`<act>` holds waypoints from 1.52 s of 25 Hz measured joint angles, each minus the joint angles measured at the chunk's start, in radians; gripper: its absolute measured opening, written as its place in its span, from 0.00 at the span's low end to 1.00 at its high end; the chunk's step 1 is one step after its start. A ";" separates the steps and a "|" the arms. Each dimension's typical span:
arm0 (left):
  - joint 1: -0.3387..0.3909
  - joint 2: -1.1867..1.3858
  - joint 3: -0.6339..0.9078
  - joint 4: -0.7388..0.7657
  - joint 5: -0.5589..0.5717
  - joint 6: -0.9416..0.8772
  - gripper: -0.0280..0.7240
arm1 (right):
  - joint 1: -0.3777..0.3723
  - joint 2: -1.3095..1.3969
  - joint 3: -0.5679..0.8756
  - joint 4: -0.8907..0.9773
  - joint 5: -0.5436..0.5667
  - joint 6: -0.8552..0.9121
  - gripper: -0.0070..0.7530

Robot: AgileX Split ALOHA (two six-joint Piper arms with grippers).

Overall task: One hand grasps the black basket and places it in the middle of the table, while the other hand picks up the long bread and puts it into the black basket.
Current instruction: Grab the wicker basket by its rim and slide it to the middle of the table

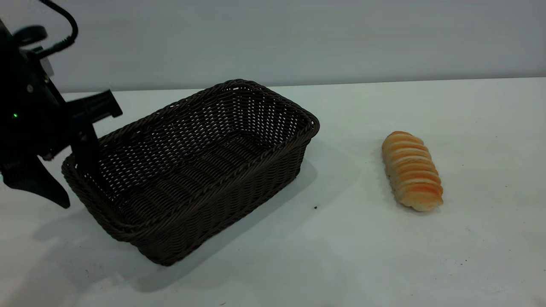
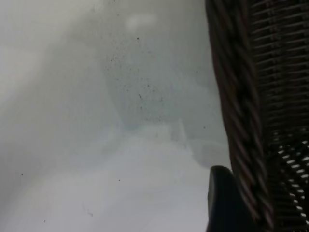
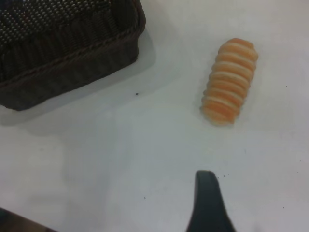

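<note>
Exterior view: left jaws [image 1: 64,170] straddle the black basket [image 1: 192,170] rim on the white table [image 1: 426,264].

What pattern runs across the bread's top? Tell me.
Golden-orange and cream stripes on the small ridged oblong loaf, clearest in the exterior view.

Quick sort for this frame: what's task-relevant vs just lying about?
Task-relevant:
- black basket, empty
- long bread, on the table, apart from the basket
- left gripper, straddling the basket's rim, one finger inside, one outside
- right gripper, one finger above bare table short of the bread

Just lying about:
- only tiny dark specks
</note>
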 joint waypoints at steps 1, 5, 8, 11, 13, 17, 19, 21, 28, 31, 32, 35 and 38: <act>0.000 0.008 0.000 -0.001 -0.008 -0.002 0.63 | 0.000 0.000 0.000 0.000 0.000 0.000 0.68; 0.000 0.041 0.000 -0.013 -0.045 -0.007 0.63 | 0.000 0.000 0.000 0.000 0.000 0.000 0.68; 0.000 0.067 0.000 -0.018 -0.093 -0.009 0.63 | 0.000 0.000 0.000 0.000 0.001 0.000 0.68; 0.000 0.099 0.000 -0.037 -0.122 -0.009 0.63 | 0.000 0.000 0.000 0.000 0.003 0.000 0.68; 0.000 0.128 0.000 -0.059 -0.146 -0.010 0.63 | 0.000 0.000 0.000 0.000 0.003 0.000 0.68; 0.000 0.198 -0.001 -0.079 -0.220 -0.011 0.62 | 0.000 0.000 0.000 0.000 0.003 0.000 0.68; 0.000 0.228 -0.001 -0.080 -0.256 -0.012 0.57 | 0.000 0.000 0.000 0.000 0.004 0.000 0.68; 0.000 0.252 -0.001 -0.080 -0.279 -0.012 0.45 | 0.000 0.000 0.000 0.000 0.004 0.000 0.68; 0.001 0.263 -0.004 -0.106 -0.332 -0.039 0.22 | 0.000 0.000 0.000 0.000 0.028 0.000 0.68; 0.001 0.259 -0.004 -0.115 -0.331 0.010 0.22 | 0.000 0.000 0.000 0.000 0.046 0.000 0.68; 0.001 0.254 -0.006 -0.116 -0.332 0.051 0.22 | 0.000 0.000 0.000 -0.002 0.050 0.000 0.68; 0.001 0.238 -0.049 -0.114 -0.266 0.256 0.22 | 0.000 0.000 0.000 -0.012 0.057 0.001 0.68; 0.001 0.241 -0.153 -0.105 -0.119 0.486 0.22 | 0.000 0.000 0.000 -0.022 0.058 0.005 0.68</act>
